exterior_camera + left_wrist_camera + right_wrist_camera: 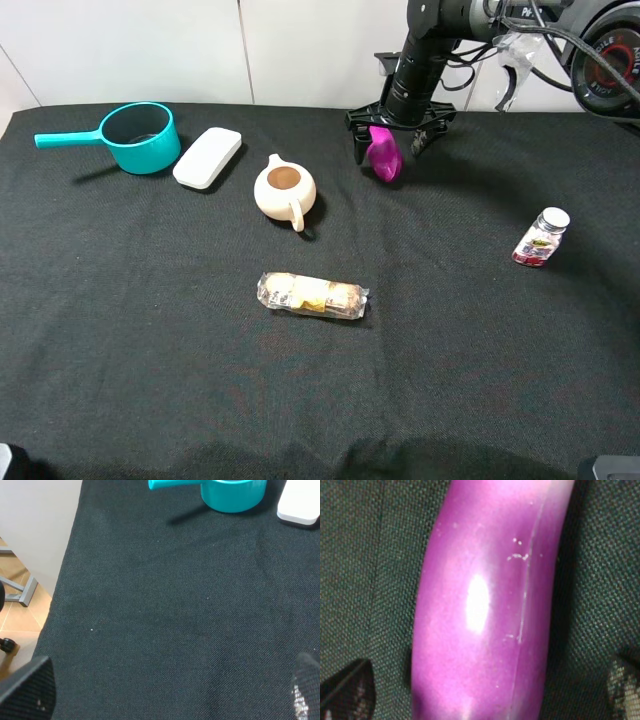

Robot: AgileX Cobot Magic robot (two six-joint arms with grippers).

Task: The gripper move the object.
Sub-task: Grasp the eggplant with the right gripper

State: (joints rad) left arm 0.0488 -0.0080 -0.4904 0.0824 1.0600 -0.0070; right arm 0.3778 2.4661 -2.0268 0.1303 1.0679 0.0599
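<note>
**Claw over eggplant, grasp not yet made**

The right gripper point(388, 145) is standing over the toy eggplant point(385, 162) at the far side of the black cloth point(450, 380), to the right of the cream teapot point(285, 190). Its fingers are sitting spread, one to each side of the eggplant. Nothing is pinching.

Judgement: the approach is looking complete. Closing, lifting and carrying are all left to do, and the task is naming no destination.

View notes:
- The overhead view is giving the placement among the other items. It is not resolving whether the claw is touching the eggplant.
- The right wrist view is settling that. Cloth is showing between each fingertip point(345, 690) and the glossy purple skin. This view is cutting off both ends of the eggplant.
- The left wrist view is showing the left gripper point(165, 700) with fingers wide apart and nothing between them. It is sitting over the cloth near the table's left edge, well away from the work.
</note>
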